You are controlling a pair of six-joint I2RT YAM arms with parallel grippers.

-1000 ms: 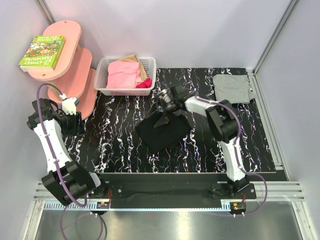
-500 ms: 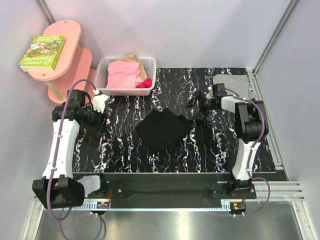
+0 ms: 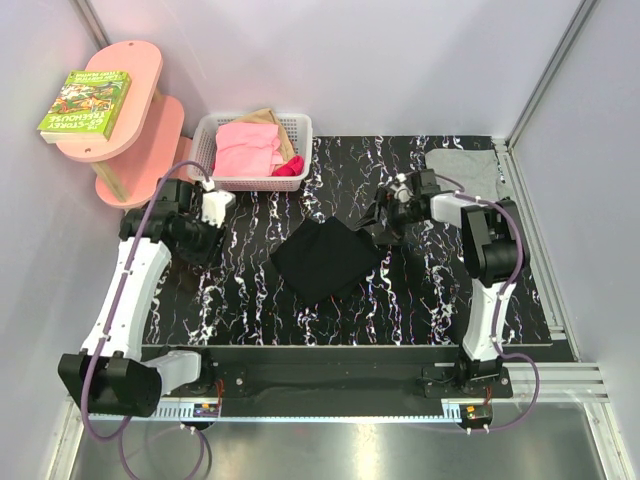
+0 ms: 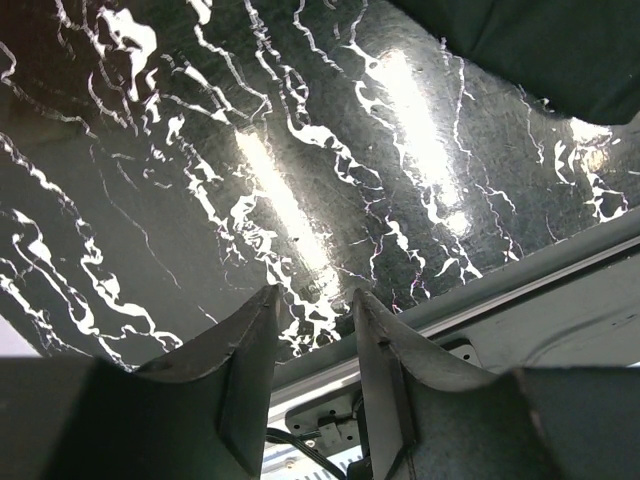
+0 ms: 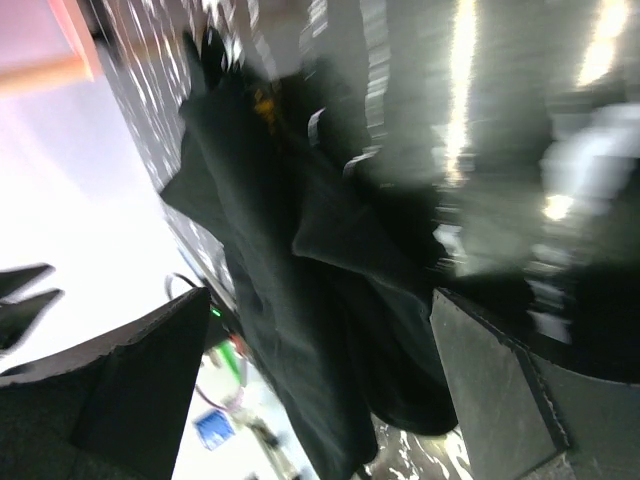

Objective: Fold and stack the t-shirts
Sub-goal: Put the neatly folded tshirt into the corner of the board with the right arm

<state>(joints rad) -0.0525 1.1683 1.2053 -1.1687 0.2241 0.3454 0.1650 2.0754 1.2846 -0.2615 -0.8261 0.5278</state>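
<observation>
The black t-shirt (image 3: 325,258) lies folded into a rough square in the middle of the marbled table; no print shows. The light grey t-shirt (image 3: 465,168) lies folded at the back right corner. My right gripper (image 3: 386,222) hovers at the black shirt's right corner, open and empty. In the right wrist view the black shirt (image 5: 270,250) fills the space below my spread right gripper (image 5: 320,300). My left gripper (image 3: 205,245) is over bare table left of the shirt, open with a narrow gap and empty (image 4: 315,295). The shirt's edge (image 4: 540,50) shows far off.
A white basket (image 3: 212,178) of pink clothes stands at the back. A pink three-tier shelf (image 3: 135,110) with a book (image 3: 85,100) is at the back left. Walls close in the table's left, back and right sides. A metal rail (image 4: 560,270) runs along the near edge.
My right gripper let go of the raised black shirt, swung right, then came back slightly; the shirt now lies flat. My left arm swung in from the pink shelf over the table.
</observation>
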